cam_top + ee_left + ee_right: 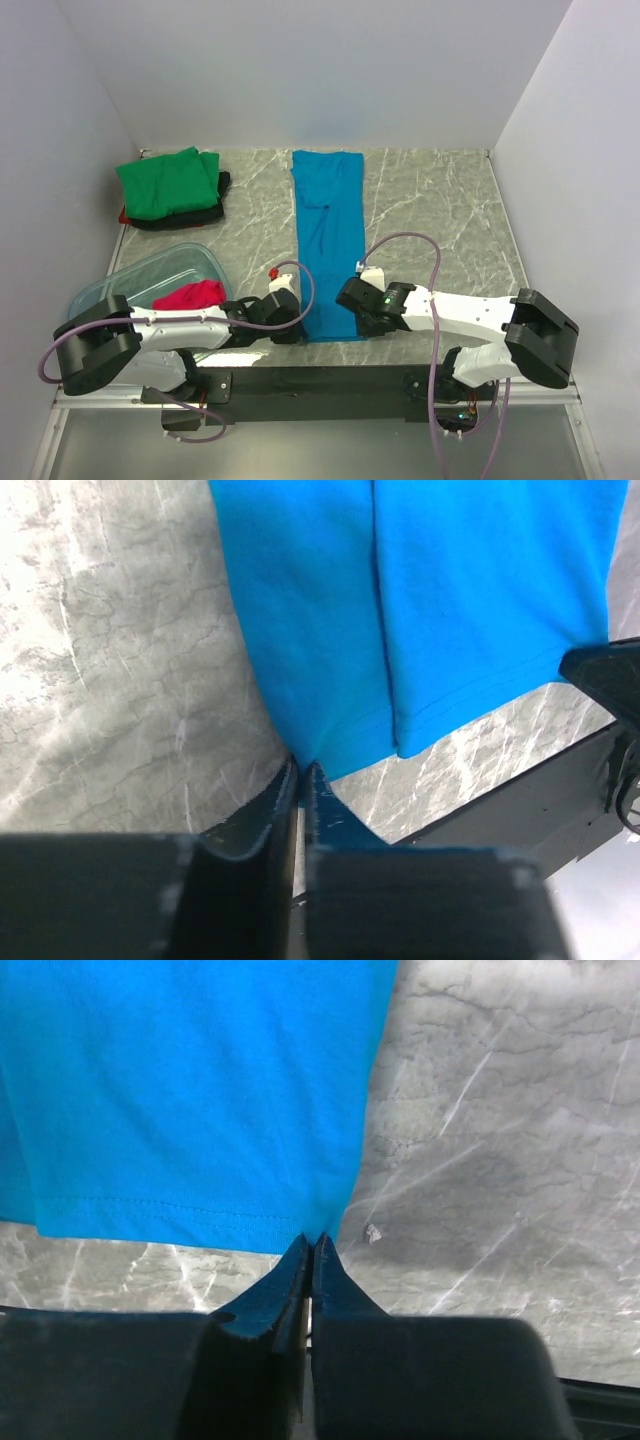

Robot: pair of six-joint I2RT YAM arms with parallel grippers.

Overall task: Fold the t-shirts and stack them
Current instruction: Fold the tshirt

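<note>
Blue t-shirt [330,230] lies flat on the grey marble table [440,220], folded lengthwise into a long narrow strip running from far to near, about mid-table. Its hem end is at the near edge, between the two arms. Left gripper [300,328] sits at the strip's near-left corner. In the left wrist view its jaws are pressed together, tips [302,770] meeting right on the hem corner of the blue cloth [450,600], so it looks pinched there. That view also shows two overlapping layers with a fold line down the middle. Right gripper [350,318] is at the near-right corner. In the right wrist view its jaws are likewise closed tip to tip [312,1242] on the hem corner of the blue shirt [190,1090], with stitching visible along the hem. How much cloth is actually between either pair of tips is too small to tell. The corners look low, at or near table level. Green t-shirt [168,182] is folded on top of a stack at far left, with a black t-shirt [190,217] under it and a sliver of red at the stack's left edge. Magenta-red t-shirt [190,296] is bunched in the clear plastic bin [150,265] at near left, just beside the left arm and well apart from the blue one.
</note>
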